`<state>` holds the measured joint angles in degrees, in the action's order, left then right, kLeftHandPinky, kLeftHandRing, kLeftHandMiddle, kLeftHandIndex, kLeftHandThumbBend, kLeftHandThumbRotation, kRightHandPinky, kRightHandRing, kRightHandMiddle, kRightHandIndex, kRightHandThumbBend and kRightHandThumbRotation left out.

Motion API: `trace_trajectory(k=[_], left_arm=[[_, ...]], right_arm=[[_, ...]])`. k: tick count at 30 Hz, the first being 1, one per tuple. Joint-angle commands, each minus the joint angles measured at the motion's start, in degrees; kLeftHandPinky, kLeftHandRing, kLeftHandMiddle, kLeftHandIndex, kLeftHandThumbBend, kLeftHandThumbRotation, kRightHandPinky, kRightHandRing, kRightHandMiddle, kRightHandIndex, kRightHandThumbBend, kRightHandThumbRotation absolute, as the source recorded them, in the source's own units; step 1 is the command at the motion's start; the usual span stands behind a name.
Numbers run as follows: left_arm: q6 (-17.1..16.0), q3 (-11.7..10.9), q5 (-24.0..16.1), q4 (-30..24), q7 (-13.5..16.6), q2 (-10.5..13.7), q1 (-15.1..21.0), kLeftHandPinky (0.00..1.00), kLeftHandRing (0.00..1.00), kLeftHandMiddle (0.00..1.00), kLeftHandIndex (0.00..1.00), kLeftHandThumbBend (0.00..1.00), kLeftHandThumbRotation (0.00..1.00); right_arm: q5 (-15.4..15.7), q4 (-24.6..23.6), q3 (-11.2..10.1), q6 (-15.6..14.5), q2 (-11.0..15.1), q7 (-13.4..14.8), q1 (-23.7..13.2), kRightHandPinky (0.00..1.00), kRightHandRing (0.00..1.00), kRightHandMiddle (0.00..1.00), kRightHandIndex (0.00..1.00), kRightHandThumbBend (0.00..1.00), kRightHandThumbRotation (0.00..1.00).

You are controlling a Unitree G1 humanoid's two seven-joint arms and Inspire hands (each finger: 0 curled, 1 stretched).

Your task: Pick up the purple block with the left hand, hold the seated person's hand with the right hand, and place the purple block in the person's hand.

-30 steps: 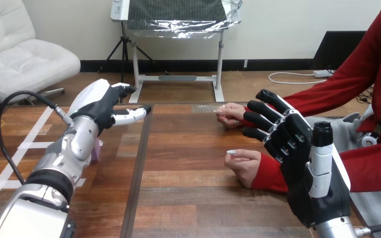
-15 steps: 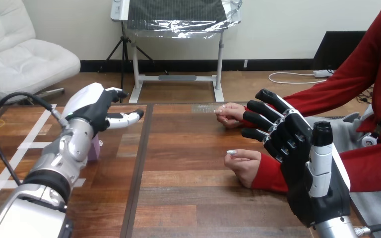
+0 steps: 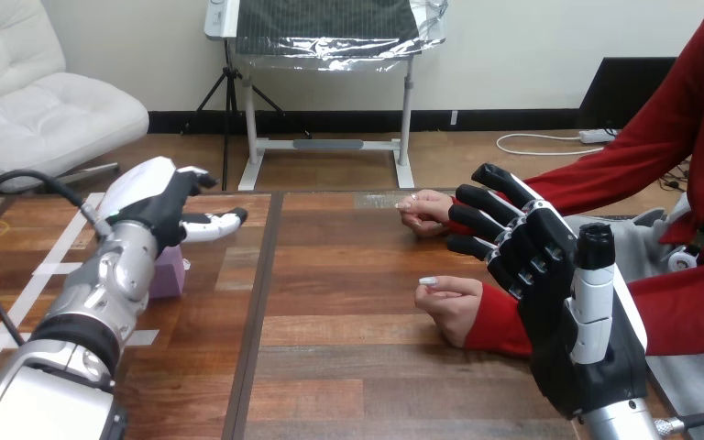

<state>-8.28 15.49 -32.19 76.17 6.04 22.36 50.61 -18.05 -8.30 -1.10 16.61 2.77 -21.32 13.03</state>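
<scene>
The purple block (image 3: 169, 272) stands on the table at the left, partly hidden behind my left forearm. My left hand (image 3: 163, 203) hovers just above and beyond it, open, fingers relaxed and thumb pointing right. My right hand (image 3: 550, 275) is raised at the right, open with fingers spread, in front of the red sleeve. The person's near hand (image 3: 449, 301) rests on the table as a loose fist just left of my right hand, apart from it. The person's far hand (image 3: 427, 210) lies on the table beyond my fingertips.
White tape strips (image 3: 50, 269) mark the table at the left. A dark seam (image 3: 257, 312) runs down the table between the two sides. The person's red sleeves (image 3: 687, 312) take up the right edge.
My left hand and forearm have swung left, uncovering more of the purple block. My right hand and the person's hands have stayed still.
</scene>
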Motion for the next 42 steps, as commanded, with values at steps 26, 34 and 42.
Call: trace_trajectory(k=[26, 34, 42], left_arm=[[2.1, 2.2, -0.7, 0.0, 2.2, 2.8, 3.2, 0.89, 0.85, 0.87, 0.84, 0.58, 0.51], [2.4, 2.2, -0.8, 0.1, 2.2, 3.0, 2.8, 0.88, 0.85, 0.86, 0.84, 0.59, 0.51], [3.1, 2.6, -1.0, 0.1, 1.9, 2.9, 2.7, 0.87, 0.86, 0.86, 0.84, 0.58, 0.51]], right_arm=[[-0.4, -0.4, -0.4, 0.4, 0.7, -1.0, -3.4, 0.76, 0.82, 0.82, 0.85, 0.81, 0.98], [-0.5, -0.2, -0.4, 0.5, 0.8, -1.3, -3.5, 0.75, 0.82, 0.81, 0.85, 0.80, 0.98], [-0.8, -0.4, -0.3, 0.2, 0.7, -1.6, -3.4, 0.74, 0.82, 0.81, 0.85, 0.80, 0.98]])
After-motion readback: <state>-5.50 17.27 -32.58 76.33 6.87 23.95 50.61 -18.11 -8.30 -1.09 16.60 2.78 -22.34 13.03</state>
